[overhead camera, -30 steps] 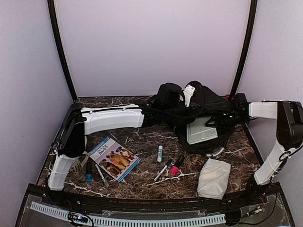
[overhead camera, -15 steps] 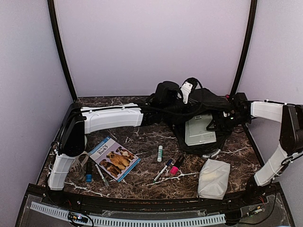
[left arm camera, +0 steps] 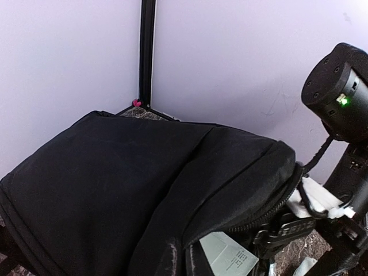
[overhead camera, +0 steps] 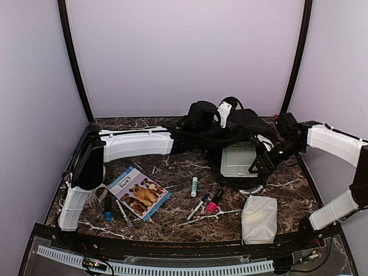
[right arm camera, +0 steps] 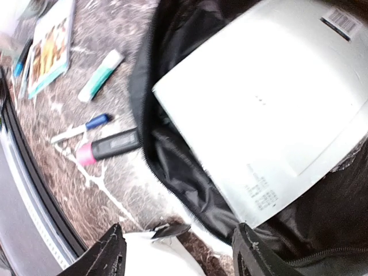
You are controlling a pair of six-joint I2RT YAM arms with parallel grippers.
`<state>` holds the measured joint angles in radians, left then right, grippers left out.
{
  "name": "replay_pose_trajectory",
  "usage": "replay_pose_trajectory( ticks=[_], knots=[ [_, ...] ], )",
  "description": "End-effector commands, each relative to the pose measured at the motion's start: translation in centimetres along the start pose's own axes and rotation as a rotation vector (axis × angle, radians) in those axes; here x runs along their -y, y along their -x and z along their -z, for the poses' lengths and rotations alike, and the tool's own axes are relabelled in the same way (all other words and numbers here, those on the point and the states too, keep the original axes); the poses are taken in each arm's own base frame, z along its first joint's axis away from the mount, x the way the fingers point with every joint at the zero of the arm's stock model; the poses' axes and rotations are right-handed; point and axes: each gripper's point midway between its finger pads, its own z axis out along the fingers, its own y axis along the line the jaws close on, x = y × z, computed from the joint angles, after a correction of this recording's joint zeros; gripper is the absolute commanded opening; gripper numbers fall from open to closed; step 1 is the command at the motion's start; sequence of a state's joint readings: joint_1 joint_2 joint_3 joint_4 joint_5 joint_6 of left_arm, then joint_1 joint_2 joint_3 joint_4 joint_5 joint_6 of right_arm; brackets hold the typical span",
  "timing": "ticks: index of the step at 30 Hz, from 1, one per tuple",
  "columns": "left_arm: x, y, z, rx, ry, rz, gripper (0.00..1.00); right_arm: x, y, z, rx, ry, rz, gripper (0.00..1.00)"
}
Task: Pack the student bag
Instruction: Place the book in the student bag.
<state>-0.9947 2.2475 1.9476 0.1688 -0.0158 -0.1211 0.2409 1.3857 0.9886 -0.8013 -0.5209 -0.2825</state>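
Observation:
The student bag [overhead camera: 244, 123], a big black backpack, lies open at the back right of the table. A flat grey-white device [overhead camera: 237, 159] lies in its mouth and shows large in the right wrist view [right arm camera: 270, 109]. My left gripper [overhead camera: 199, 117] is at the bag's left side, shut on the black flap [left arm camera: 132, 184] and holding it raised; its fingertips are mostly hidden by the fabric. My right gripper [overhead camera: 260, 165] hovers over the bag's near right edge, open and empty, its fingers [right arm camera: 109, 256] spread wide over the bag rim [right arm camera: 190, 184].
A white soft pouch [overhead camera: 259, 217] lies at the front right. A pink-capped marker [overhead camera: 214, 202], a blue-tipped pen [overhead camera: 198, 207] and a green-white stick [overhead camera: 194, 186] lie mid-table. A dog book [overhead camera: 139, 192] and more pens [overhead camera: 115, 210] lie at the front left.
My right arm has swung from the bag's far right side forward, over the bag's near edge. The flap has shifted left.

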Motion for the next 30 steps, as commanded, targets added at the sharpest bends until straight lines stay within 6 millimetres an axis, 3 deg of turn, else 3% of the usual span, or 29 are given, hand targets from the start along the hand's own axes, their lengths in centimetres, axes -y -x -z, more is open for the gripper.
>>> replay_pose_trajectory(
  ticks=[1,4,8,16,20,25,30],
  knots=[
    [-0.2,7.0,3.0,0.153,-0.014,0.015,0.0,-2.4,0.3,1.8,0.028,0.003,0.265,0.58],
    [0.2,7.0,3.2,0.142,-0.039,0.016,0.0,-4.0,0.4,1.9,0.006,0.008,0.439,0.49],
    [0.7,7.0,3.5,0.127,-0.064,0.014,0.0,-4.6,0.4,0.7,-0.057,-0.041,0.644,0.39],
    [1.6,7.6,4.4,0.105,-0.108,-0.003,0.0,-1.2,2.2,-1.2,-0.132,-0.304,0.829,0.38],
    [1.8,7.6,4.5,0.092,-0.121,-0.002,0.0,0.7,3.2,-1.7,-0.15,-0.395,0.843,0.44],
    [2.1,7.7,4.6,0.093,-0.139,0.011,0.0,1.7,2.3,-3.1,-0.203,-0.402,0.912,0.6],
    [2.2,7.8,4.6,0.097,-0.146,0.018,0.0,2.6,1.7,-4.3,-0.249,-0.402,0.943,0.62]
  ],
)
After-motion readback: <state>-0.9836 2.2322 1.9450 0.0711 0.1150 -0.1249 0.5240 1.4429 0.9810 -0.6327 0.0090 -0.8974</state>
